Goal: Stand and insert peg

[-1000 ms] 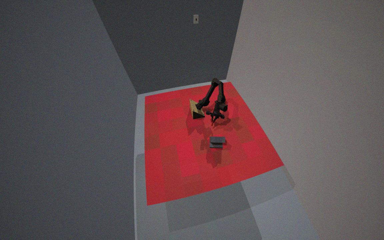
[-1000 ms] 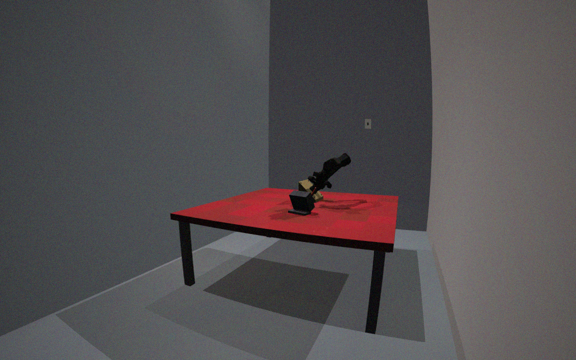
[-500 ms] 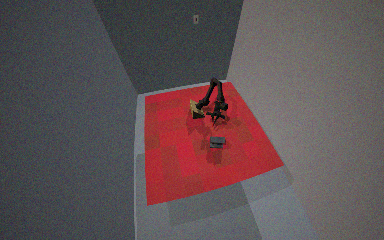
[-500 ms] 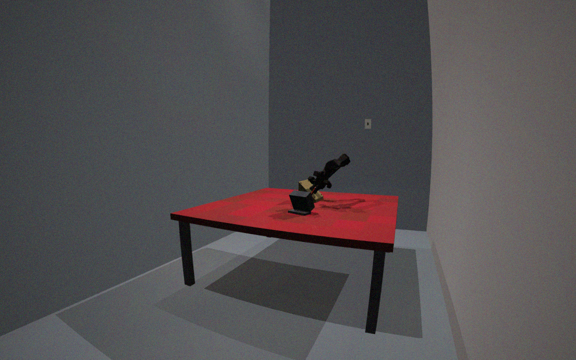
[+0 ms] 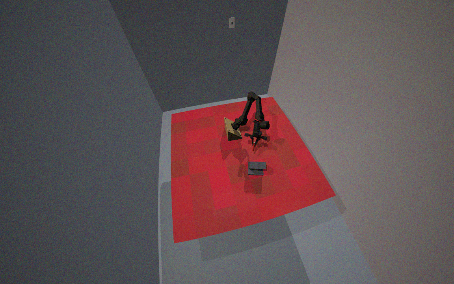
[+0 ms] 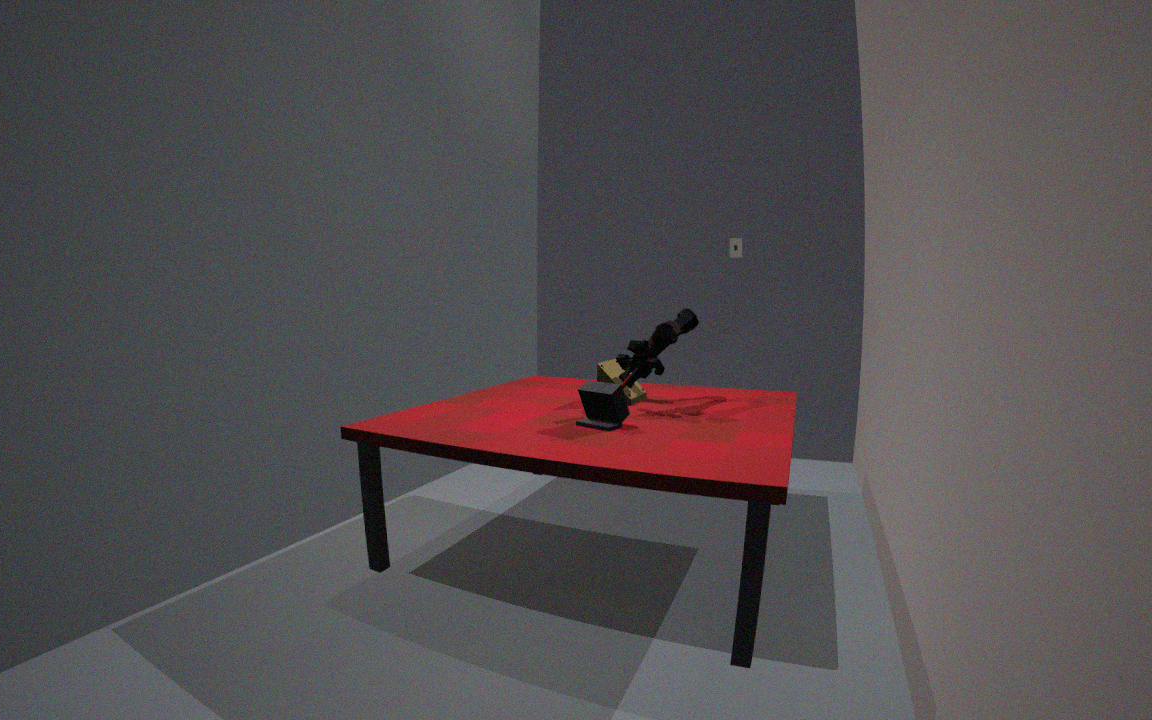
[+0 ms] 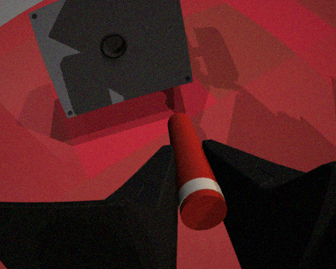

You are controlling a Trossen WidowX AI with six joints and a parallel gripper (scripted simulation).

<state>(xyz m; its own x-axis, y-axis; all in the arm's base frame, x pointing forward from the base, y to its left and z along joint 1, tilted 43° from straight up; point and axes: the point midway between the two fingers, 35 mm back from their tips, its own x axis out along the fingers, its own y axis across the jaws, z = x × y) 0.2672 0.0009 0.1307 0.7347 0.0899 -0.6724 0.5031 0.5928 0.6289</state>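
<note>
My gripper [image 5: 253, 144] [image 7: 187, 152] is shut on the red peg [image 7: 192, 161] [image 5: 253, 148] [image 6: 625, 380]. The peg's white band [image 7: 200, 184] is at the end nearer the wrist camera, and its plain end points away, forward and down. The peg is tilted and held above the table [image 5: 193, 212] [image 6: 473, 429]. The grey sloped panel [image 7: 149, 63] [image 5: 257, 165] [image 6: 603, 404] stands ahead of the gripper. Its single large hole [image 7: 113, 45] shows empty, up and left of the peg's plain end in the wrist view. The peg and panel look apart there.
The arm's base sits on a tan wedge [image 5: 227, 128] [image 6: 609, 368] behind and to one side of the gripper. Small dark dots mark the panel's corners. Arm shadows fall across the panel face and the table. The table's edges lie well beyond the panel.
</note>
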